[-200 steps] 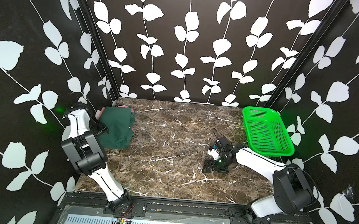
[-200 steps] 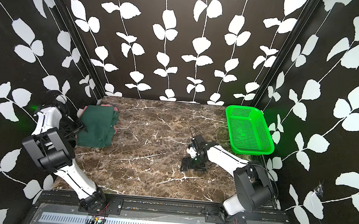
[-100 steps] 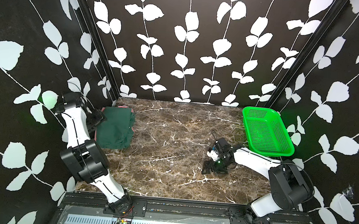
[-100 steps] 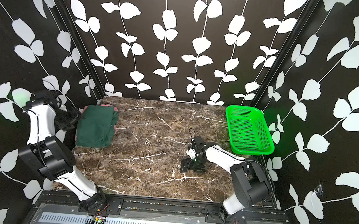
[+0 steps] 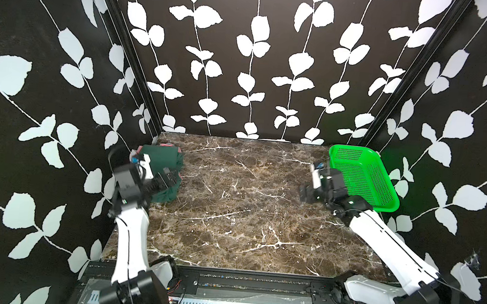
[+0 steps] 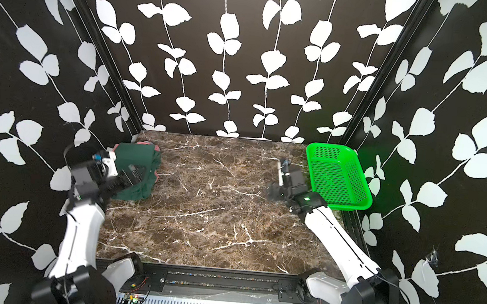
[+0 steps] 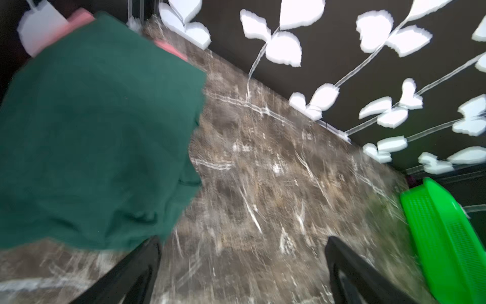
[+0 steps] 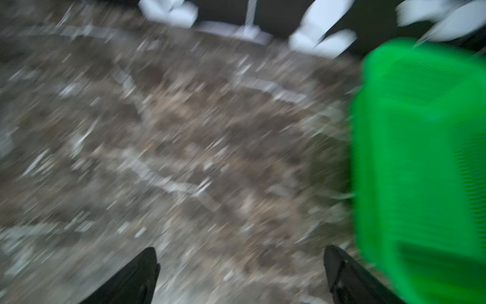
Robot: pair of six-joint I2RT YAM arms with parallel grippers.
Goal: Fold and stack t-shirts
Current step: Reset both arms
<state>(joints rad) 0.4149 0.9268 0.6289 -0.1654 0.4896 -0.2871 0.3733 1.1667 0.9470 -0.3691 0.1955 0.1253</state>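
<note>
Hovering spread, empty: left gripper (image 7: 242,247) at edge of t-shirts (image 5: 164,158), right gripper (image 8: 240,250) beside basket (image 5: 352,151); stack cornered, likely to free table (image 5: 247,203).

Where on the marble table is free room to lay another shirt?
Free: the wide middle of the table, from the dark green t-shirt to the green basket and the front edge. Crowded: far-left corner, left end effector over the shirt; right end effector beside the basket.

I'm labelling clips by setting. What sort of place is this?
Probably a robot test booth, not a home: leaf-print panels wall in a marble-look tabletop on three sides, and two white robot arms are mounted on a black rail at its front edge.
</note>
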